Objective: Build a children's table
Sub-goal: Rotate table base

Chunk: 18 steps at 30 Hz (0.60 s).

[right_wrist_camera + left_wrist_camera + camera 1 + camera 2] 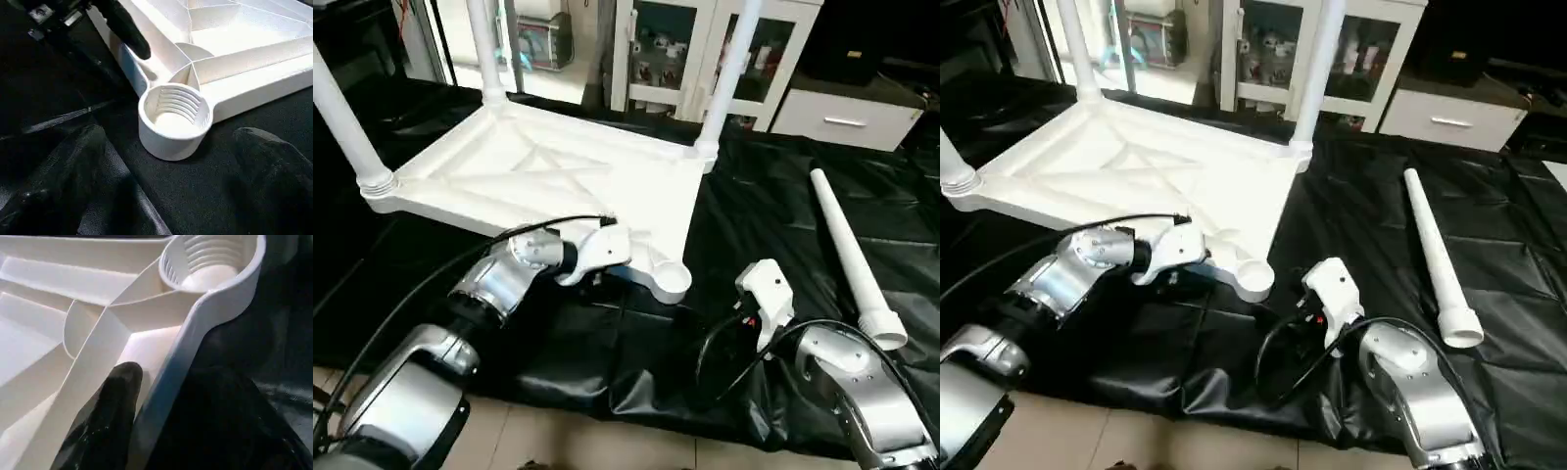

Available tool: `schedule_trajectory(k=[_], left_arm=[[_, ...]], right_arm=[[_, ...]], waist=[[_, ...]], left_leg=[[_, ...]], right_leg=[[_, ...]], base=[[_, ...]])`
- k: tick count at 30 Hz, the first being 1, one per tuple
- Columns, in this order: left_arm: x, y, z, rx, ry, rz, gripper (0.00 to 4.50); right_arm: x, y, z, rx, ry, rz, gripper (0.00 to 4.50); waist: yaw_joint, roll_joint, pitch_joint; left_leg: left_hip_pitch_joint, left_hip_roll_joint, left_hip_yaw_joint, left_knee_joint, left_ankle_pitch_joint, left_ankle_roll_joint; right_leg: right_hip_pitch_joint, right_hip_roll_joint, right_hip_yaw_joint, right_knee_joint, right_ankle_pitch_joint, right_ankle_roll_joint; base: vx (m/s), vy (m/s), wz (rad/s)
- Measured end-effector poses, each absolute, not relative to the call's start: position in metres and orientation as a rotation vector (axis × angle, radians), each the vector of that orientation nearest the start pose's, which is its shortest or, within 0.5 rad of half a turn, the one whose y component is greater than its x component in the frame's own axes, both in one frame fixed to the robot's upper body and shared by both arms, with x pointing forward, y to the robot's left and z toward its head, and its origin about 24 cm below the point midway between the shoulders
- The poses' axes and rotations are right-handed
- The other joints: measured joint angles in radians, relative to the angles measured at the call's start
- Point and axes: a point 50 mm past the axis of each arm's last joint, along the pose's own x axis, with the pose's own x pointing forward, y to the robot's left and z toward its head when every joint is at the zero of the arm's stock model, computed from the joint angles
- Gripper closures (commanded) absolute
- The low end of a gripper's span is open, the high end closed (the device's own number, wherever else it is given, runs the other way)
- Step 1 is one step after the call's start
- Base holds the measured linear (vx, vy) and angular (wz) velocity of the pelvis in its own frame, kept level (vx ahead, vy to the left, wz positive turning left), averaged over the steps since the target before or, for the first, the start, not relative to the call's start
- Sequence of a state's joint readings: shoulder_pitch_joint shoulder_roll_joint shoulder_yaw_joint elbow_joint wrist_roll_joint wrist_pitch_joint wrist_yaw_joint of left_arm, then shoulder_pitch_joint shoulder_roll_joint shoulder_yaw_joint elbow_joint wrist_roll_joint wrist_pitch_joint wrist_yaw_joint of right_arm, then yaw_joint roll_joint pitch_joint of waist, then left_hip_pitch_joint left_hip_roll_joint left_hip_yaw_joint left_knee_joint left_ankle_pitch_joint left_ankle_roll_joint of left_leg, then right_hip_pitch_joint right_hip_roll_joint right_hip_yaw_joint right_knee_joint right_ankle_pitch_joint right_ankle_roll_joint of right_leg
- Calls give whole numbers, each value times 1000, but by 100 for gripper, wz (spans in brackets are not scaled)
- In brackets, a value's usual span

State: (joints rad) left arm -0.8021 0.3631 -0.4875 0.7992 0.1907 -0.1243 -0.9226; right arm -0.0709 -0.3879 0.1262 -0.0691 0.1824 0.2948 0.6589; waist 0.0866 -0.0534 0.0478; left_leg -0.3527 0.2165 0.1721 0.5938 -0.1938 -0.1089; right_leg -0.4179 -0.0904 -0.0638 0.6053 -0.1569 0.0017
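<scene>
A white children's table top [558, 181] lies upside down on a black sheet [773, 196] spread over a raised table, ribbed underside facing up. Three white legs stand upright in its corner sockets: one at the sheet's left edge [342, 122] and two toward the far edge [484, 49], [729, 69]. The fourth socket [175, 117], at the corner nearest the robot, is empty and its inner threads are visible. The last loose leg [847, 255] lies flat on the sheet, well apart toward the right edge, wide end nearest the robot.

The left claw [161, 431] straddles the top's near rim just beside the empty socket, one finger [105, 421] inside against a rib and the other outside. The jaws look partly apart; whether they pinch the rim cannot be told from this close, dark view. The right claw [166, 186] hangs wide open and empty in front of the empty socket, holding nothing.

The step in hand is probably gripping the top's rim with the left claw. To fit the loose leg well afterwards, the right claw should grasp the leg near its wide end, raise it upright, centre it over the socket and turn it in straight, while the left claw steadies the top.
</scene>
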Motion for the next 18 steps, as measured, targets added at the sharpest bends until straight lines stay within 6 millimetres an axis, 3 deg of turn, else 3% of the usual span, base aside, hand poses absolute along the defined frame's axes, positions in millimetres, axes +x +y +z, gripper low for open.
schedule_trajectory(k=[5, 18], left_arm=[[356, 113, 67, 874, 342, -1201, 199], [361, 111, 70, 860, 371, -1230, 296]], right_arm=[[249, -158, 49, -155, 257, 782, 0], [246, -160, 46, -154, 271, 779, 0]], waist=[[3, 0, 0], [3, 0, 0]], left_leg=[[1, 0, 0, 0, 0, 0], [1, 0, 0, 0, 0, 0]], right_leg=[[1, 0, 0, 0, 0, 0], [1, 0, 0, 0, 0, -1]], base=[[0, 0, 0], [0, 0, 0]])
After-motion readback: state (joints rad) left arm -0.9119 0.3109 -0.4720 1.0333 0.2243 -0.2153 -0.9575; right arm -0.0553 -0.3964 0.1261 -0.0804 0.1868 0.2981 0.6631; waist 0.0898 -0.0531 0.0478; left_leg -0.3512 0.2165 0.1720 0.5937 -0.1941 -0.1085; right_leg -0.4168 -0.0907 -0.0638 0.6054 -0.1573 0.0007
